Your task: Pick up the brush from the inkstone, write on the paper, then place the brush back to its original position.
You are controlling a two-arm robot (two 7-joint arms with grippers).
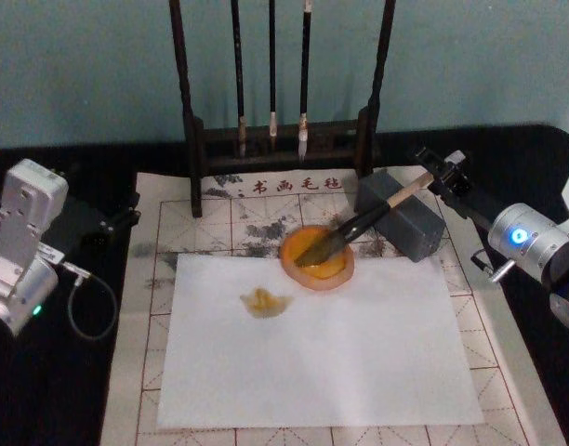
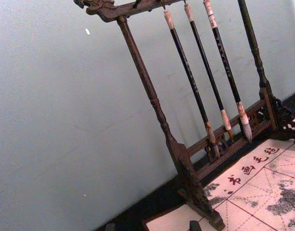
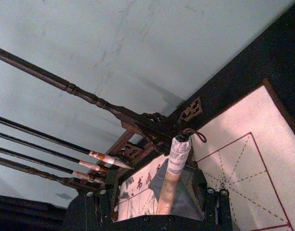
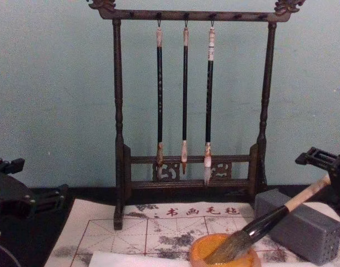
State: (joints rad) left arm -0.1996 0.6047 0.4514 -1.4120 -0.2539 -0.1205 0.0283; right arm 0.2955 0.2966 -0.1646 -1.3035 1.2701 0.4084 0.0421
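- White paper (image 1: 340,372) lies nearest, flat on a gridded mat (image 1: 150,307), with a yellow-brown stain (image 1: 266,300) near its upper left part.
- Just past the paper's top edge sits the inkstone (image 1: 333,271), a small round orange dish that overlaps that edge.
- Resting in it is the brush (image 1: 354,229): its thick grey-brown tuft lies in the dish. The black lower section and tan wooden handle slope up and to the right.
- Its handle leans across a grey block (image 1: 415,228) that stands just right of the inkstone.
- In the right wrist view the white-wrapped top end carries a small dark cord loop.
- At that top end is the right gripper (image 1: 445,177), with one finger on each side of the handle. The fingers are spread, and they seem to stand clear of the wood rather than gripping it.
- Over at the mat's left edge, well apart from the brush, the left gripper (image 1: 112,223) is parked above the black table (image 1: 80,390).
- Behind everything stands a dark wooden rack (image 4: 119,139), where three thin brushes (image 4: 185,94) hang tips down.
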